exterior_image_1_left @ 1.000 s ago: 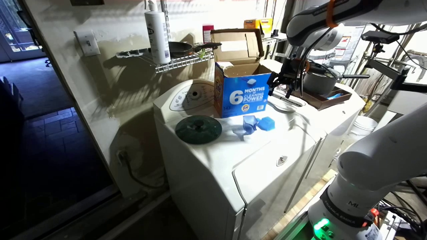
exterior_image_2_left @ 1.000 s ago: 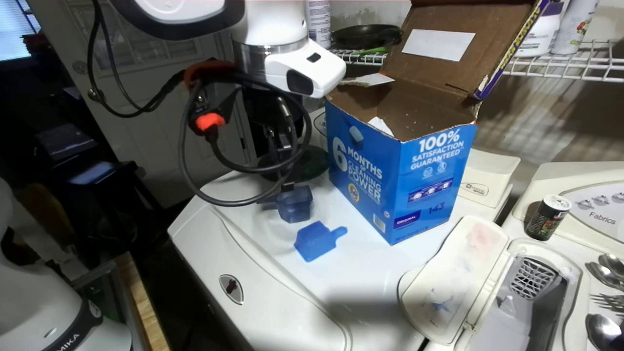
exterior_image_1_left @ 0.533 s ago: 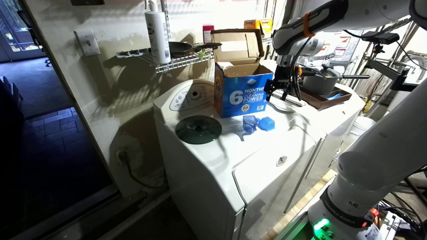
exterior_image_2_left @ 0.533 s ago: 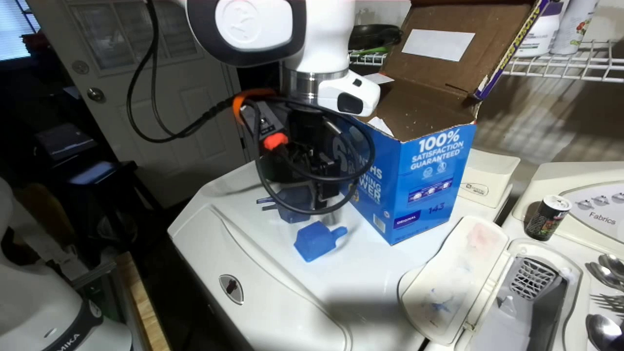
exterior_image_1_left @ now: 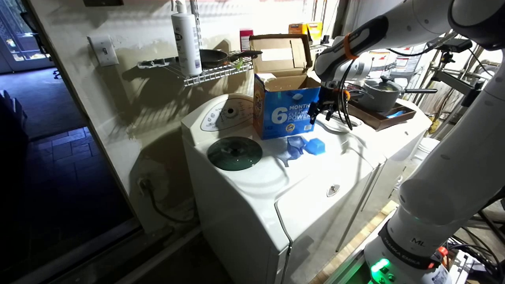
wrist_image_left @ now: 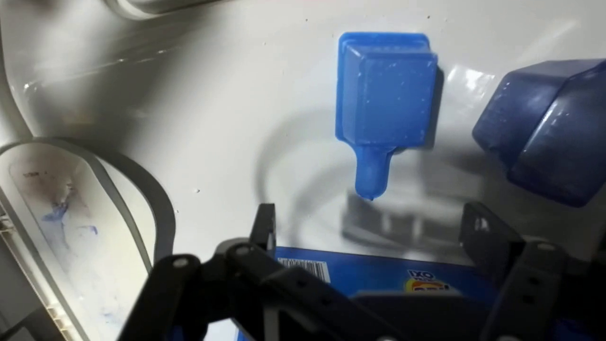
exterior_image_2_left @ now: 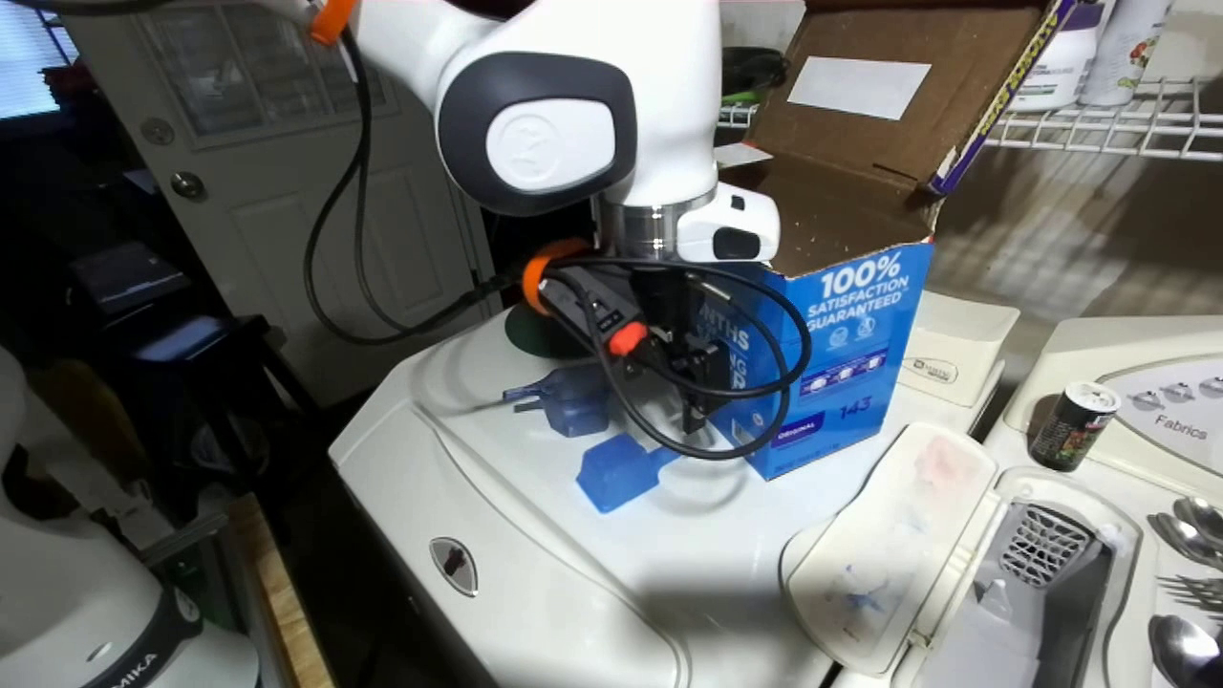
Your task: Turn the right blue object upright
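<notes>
Both exterior views: light-blue scoop (exterior_image_2_left: 616, 472) on the white appliance top (exterior_image_2_left: 707, 535), just beside a darker scoop (exterior_image_2_left: 573, 399). Wrist view: my fingers (wrist_image_left: 262, 222) wide apart, nothing held; light-blue scoop beyond them, seemingly mouth-down, long axis and handle (wrist_image_left: 372, 173) aimed back between them.

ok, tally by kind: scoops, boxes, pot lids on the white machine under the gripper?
Scoops: 2 I can tell apart (brighter blue scoop, darker blue scoop)
Cardboard box: 1
Dark green pot lid: 1
Total: 4
</notes>
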